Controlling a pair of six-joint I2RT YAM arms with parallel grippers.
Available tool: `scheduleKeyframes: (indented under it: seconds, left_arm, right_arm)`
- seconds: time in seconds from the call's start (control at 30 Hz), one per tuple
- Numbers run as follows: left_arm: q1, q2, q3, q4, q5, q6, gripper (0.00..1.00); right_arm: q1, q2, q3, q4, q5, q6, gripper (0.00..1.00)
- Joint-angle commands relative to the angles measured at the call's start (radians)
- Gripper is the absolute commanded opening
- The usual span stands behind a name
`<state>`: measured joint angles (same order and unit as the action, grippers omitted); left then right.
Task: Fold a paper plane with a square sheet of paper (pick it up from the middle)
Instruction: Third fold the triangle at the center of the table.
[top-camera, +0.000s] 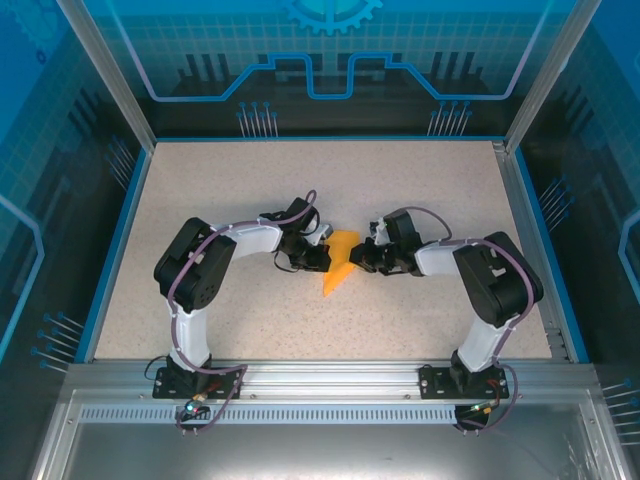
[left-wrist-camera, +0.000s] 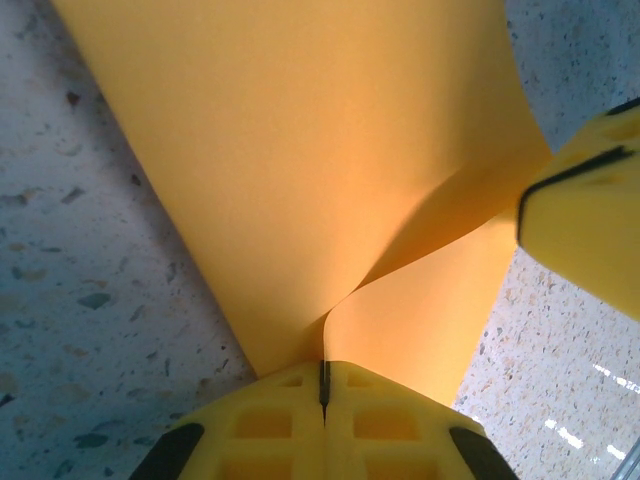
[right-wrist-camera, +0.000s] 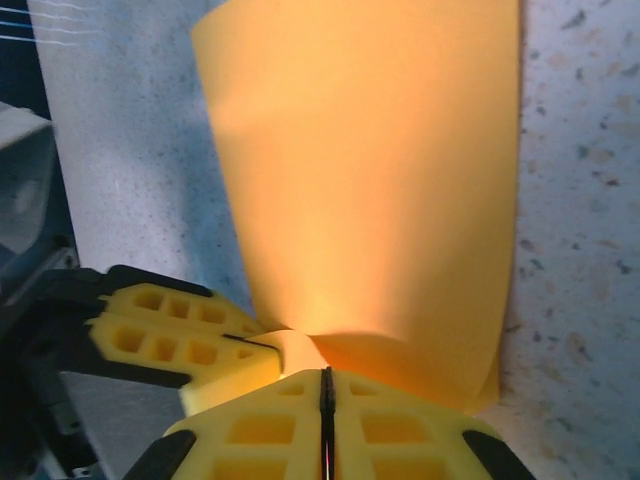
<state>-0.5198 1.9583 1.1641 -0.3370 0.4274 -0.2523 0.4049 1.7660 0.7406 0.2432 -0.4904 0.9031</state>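
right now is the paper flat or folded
Bent, not flat: the paper creases where the left gripper and right gripper pinch it.

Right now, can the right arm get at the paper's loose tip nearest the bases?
Probably not: the right gripper is shut on the square sheet of paper, the left gripper too, so it must release first.

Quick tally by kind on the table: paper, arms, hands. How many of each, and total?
orange paper: 1, partly folded
arms: 2, left arm and right arm
hands: 2, left hand and right hand, each shut on the orange paper
Total: 5
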Motion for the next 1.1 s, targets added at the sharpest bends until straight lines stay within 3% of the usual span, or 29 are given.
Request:
scheduleKeyframes:
  seconds: [0.0, 0.2, 0.47, 0.8, 1.07]
  left_arm:
    - [-0.002, 0.031, 0.006, -0.042, -0.006, 0.027, 0.04]
    - [-0.003, 0.031, 0.006, -0.045, -0.006, 0.03, 0.04]
    - [-0.002, 0.028, 0.008, -0.05, -0.006, 0.033, 0.04]
    - [-0.002, 0.028, 0.003, -0.049, -0.007, 0.033, 0.04]
    - [-0.002, 0.027, 0.004, -0.049, -0.006, 0.033, 0.04]
  right_arm:
    - [-0.013, 0.032, 0.009, -0.036, 0.004, -0.028, 0.09]
    - [-0.015, 0.055, 0.009, -0.058, 0.007, -0.036, 0.1]
    - [-0.056, -0.028, 0.041, -0.112, -0.027, -0.067, 0.11]
    - [-0.083, 0.041, 0.044, -0.044, -0.089, -0.057, 0.11]
    - [-0.082, 0.064, 0.027, -0.062, -0.045, -0.073, 0.11]
